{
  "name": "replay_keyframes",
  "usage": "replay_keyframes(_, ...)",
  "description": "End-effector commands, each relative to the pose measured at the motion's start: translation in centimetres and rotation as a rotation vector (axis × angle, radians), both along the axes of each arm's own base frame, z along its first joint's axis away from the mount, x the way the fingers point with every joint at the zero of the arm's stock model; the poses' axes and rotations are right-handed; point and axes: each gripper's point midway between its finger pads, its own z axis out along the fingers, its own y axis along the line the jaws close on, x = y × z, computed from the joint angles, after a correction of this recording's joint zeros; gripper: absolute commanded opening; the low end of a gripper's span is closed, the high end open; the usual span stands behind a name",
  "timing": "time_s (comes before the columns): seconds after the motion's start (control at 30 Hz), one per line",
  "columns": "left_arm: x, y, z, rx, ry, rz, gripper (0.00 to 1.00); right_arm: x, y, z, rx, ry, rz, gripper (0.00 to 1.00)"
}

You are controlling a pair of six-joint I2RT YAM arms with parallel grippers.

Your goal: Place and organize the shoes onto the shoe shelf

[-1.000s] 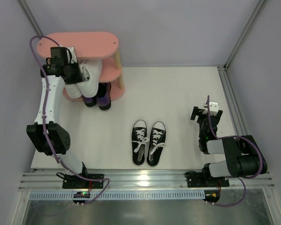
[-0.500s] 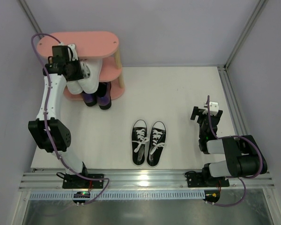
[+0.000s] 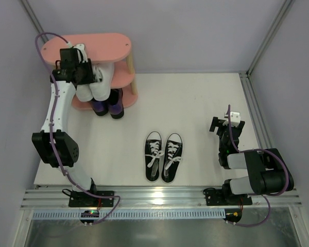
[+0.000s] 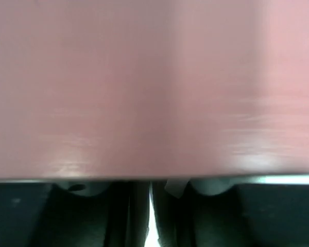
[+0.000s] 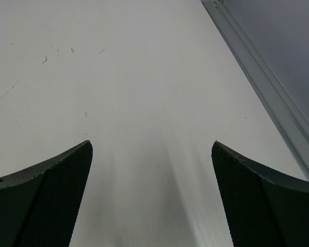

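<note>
The shoe shelf (image 3: 105,46) stands at the far left, its pink top board filling most of the left wrist view (image 4: 154,87). The white sneakers (image 3: 100,88) lie side by side on its middle tier, toes sticking out. My left gripper (image 3: 94,76) is down by them; its fingers are hidden there, and below the board the left wrist view shows only dark blurred shapes with a thin bright slit. The dark glossy shoes (image 3: 109,109) sit on the bottom tier. The black canvas sneakers (image 3: 163,156) rest mid-table. My right gripper (image 3: 227,123) is open over bare table (image 5: 152,170).
Grey walls close in behind and beside the shelf. A metal rail (image 3: 255,118) runs along the table's right edge, close to my right gripper. Another rail (image 3: 159,195) crosses the near edge by the arm bases.
My left arm has pushed the white sneakers back, deeper under the shelf's top board. The right arm and the black sneakers have not moved.
</note>
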Motion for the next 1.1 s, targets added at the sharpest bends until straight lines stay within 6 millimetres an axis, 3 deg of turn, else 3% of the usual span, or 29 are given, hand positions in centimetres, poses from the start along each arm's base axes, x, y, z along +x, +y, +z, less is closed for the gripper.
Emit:
replay_keyframes(0.0,2.3,-0.1,13.3,0.03,-0.474,0.008,0.39,0.8,0.2,2.8,0.03,-0.109,0.005,0.97)
replay_keyframes(0.03,1.8,-0.1,13.8,0.034,-0.485,0.005,0.63,0.8,0.2,2.8,0.03,-0.109,0.005,0.97)
replay_keyframes(0.07,1.6,0.0,14.0,0.039,-0.488,0.009,0.68,0.8,0.1,2.7,0.03,-0.107,0.002,0.97)
replay_keyframes(0.27,-0.9,0.0,15.5,0.038,-0.531,0.019,0.82,0.9,0.2,2.7,0.03,-0.109,0.003,0.97)
replay_keyframes(0.37,-2.5,0.3,14.9,0.033,-0.51,0.052,0.9,0.8,0.2,2.8,0.03,-0.109,0.005,0.97)
replay_keyframes(0.4,-4.0,0.4,15.9,0.031,-0.533,0.058,0.94,0.8,0.2,2.7,0.029,-0.106,0.003,0.97)
replay_keyframes(0.43,-4.8,0.5,14.8,0.032,-0.509,0.068,0.96,0.8,0.2,2.8,0.03,-0.109,0.003,0.97)
replay_keyframes(0.47,-5.6,-0.6,14.6,0.021,-0.506,0.046,0.97,0.9,0.2,2.8,0.03,-0.109,0.005,0.97)
replay_keyframes(0.5,-7.8,-1.0,15.9,0.008,-0.544,0.041,1.0,0.8,0.2,2.6,0.029,-0.104,0.003,0.97)
replay_keyframes(0.53,-8.7,-1.0,15.4,0.005,-0.54,0.045,1.0,0.8,0.2,2.7,0.029,-0.106,0.003,0.97)
replay_keyframes(0.57,-9.3,-1.1,13.3,0.001,-0.5,0.045,1.0,0.8,0.2,2.8,0.03,-0.109,0.003,0.97)
replay_keyframes(0.6,-11.4,-1.1,13.7,-0.011,-0.519,0.047,1.0,0.8,0.2,2.7,0.03,-0.107,0.003,0.97)
replay_keyframes(0.63,-12.2,-1.0,12.9,-0.013,-0.5,0.058,1.0,0.8,0.2,2.7,0.029,-0.106,0.003,0.97)
replay_keyframes(0.67,-13.0,-0.9,10.6,-0.012,-0.45,0.064,1.0,0.8,0.2,2.7,0.03,-0.106,0.005,0.97)
replay_keyframes(0.7,-13.8,-0.8,9.6,-0.017,-0.426,0.075,1.0,0.8,0.2,2.8,0.03,-0.109,0.005,0.97)
replay_keyframes(0.73,-15.4,-0.8,9.5,-0.025,-0.434,0.077,0.91,0.8,0.2,2.8,0.03,-0.109,0.005,0.97)
replay_keyframes(0.77,-16.0,-1.0,8.4,-0.031,-0.415,0.068,0.7,0.8,0.2,2.7,0.03,-0.107,0.003,0.97)
replay_keyframes(0.8,-16.4,-1.0,6.0,-0.031,-0.369,0.067,0.22,0.8,0.2,2.7,0.03,-0.106,0.006,0.97)
replay_keyframes(0.83,-17.2,-0.9,5.5,-0.039,-0.378,0.08,0.01,0.8,0.1,2.7,0.03,-0.107,0.002,0.97)
replay_keyframes(0.93,-18.5,-1.0,3.1,-0.056,-0.326,0.092,0.0,0.8,0.2,2.8,0.03,-0.109,0.003,0.97)
replay_keyframes(1.07,-19.5,-3.0,3.1,-0.127,-0.333,0.003,0.0,0.8,0.2,2.7,0.03,-0.107,0.005,0.97)
